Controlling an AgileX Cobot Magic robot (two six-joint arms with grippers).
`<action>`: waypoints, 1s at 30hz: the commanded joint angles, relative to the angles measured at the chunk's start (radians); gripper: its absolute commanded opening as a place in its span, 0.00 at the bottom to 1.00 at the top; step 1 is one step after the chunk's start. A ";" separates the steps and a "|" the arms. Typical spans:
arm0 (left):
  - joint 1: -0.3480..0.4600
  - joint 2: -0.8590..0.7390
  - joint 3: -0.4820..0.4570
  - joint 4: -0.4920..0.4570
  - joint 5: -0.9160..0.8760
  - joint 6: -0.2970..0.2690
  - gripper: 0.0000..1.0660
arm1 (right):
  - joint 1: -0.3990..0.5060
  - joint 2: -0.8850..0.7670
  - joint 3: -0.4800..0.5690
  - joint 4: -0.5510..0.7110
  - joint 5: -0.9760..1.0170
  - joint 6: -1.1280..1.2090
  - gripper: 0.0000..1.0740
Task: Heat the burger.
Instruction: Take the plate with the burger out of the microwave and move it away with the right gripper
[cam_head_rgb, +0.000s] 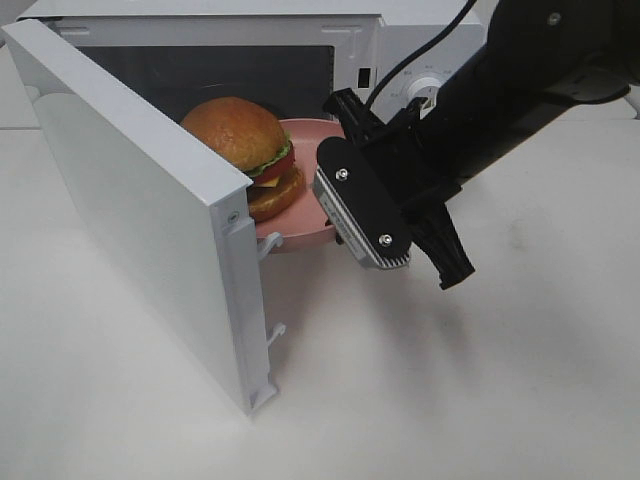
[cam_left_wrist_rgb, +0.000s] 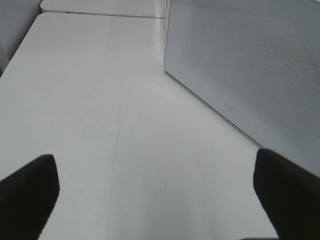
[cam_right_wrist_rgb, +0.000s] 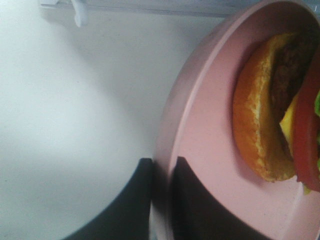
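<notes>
The burger (cam_head_rgb: 240, 140), with a golden bun, lettuce and tomato, sits on a round pink plate (cam_head_rgb: 300, 232) at the mouth of the open microwave (cam_head_rgb: 250, 40). My right gripper (cam_head_rgb: 335, 222) is shut on the plate's near rim. In the right wrist view its two dark fingers (cam_right_wrist_rgb: 142, 205) pinch the plate rim (cam_right_wrist_rgb: 200, 150), with the burger (cam_right_wrist_rgb: 260, 125) just beyond. Part of the plate still hangs over the white table. My left gripper (cam_left_wrist_rgb: 157, 195) is open with nothing between its fingers, high over the table beside a white microwave panel (cam_left_wrist_rgb: 250, 65).
The microwave door (cam_head_rgb: 150, 210) swings out wide to the left of the plate, its latch hooks (cam_head_rgb: 270, 330) facing the opening. A control dial (cam_head_rgb: 425, 90) is on the microwave's right side. White table (cam_head_rgb: 450, 380) stretches in front.
</notes>
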 joint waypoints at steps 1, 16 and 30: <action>-0.001 -0.002 0.003 -0.004 -0.011 -0.001 0.92 | -0.003 -0.062 0.044 0.031 -0.066 -0.003 0.00; -0.001 -0.002 0.003 -0.004 -0.011 -0.001 0.92 | -0.003 -0.269 0.295 0.056 -0.148 0.028 0.00; -0.001 -0.002 0.003 -0.004 -0.011 -0.001 0.92 | -0.003 -0.567 0.508 0.043 -0.169 0.153 0.00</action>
